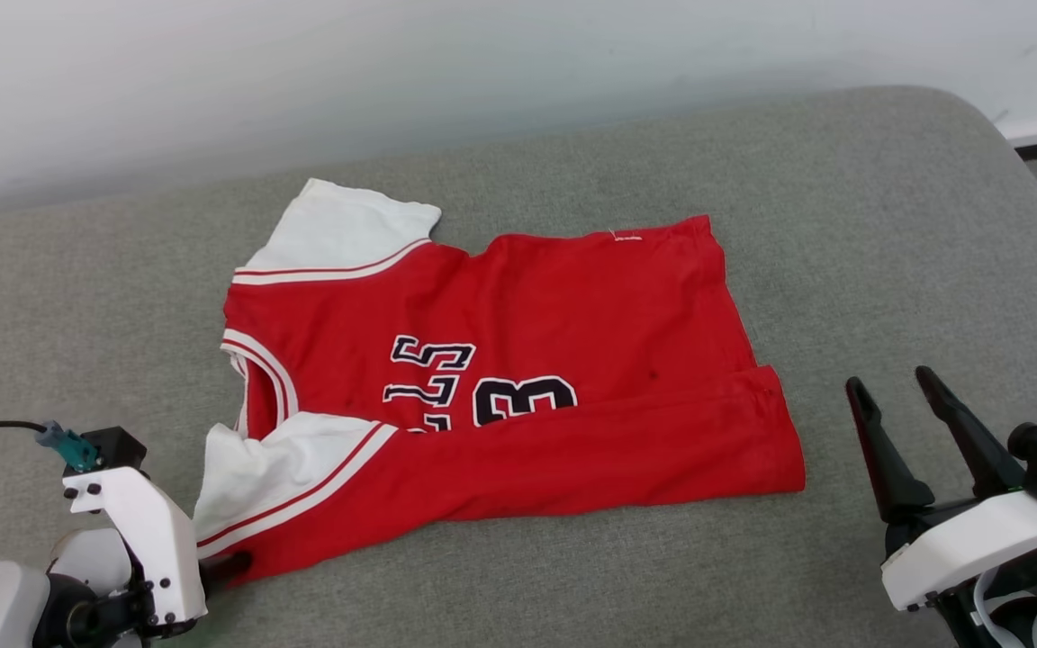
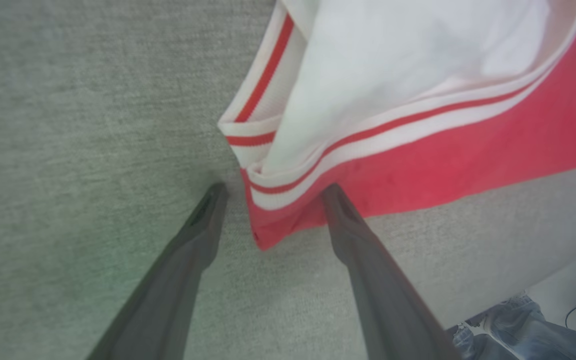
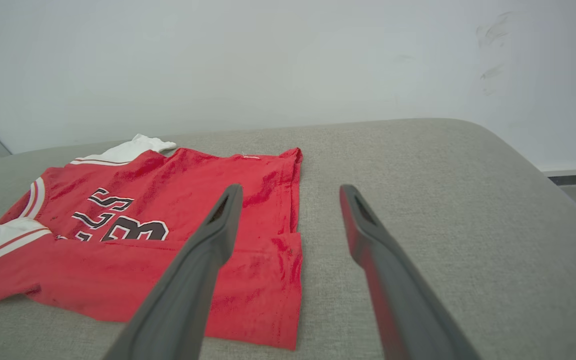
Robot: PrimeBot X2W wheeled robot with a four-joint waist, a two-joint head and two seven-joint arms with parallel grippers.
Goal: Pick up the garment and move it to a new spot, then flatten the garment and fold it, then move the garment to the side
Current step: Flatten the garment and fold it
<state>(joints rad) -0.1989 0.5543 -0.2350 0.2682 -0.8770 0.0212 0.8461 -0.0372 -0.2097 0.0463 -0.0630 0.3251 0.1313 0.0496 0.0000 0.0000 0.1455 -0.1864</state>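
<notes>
Red and white, the garment (image 1: 518, 378) lay partly folded on the grey cushion (image 1: 888, 225). Its striped sleeve corner sat between the tips of the open left pincer (image 2: 275, 190). The right pincer (image 1: 888, 378), open too, hung just beside its hem.

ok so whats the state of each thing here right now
red jersey: lying on the grey cushion, near long edge folded over its front, not gripped
left gripper: open, fingers either side of the jersey's sleeve-end corner
right gripper: open, empty, apart from the jersey
</notes>
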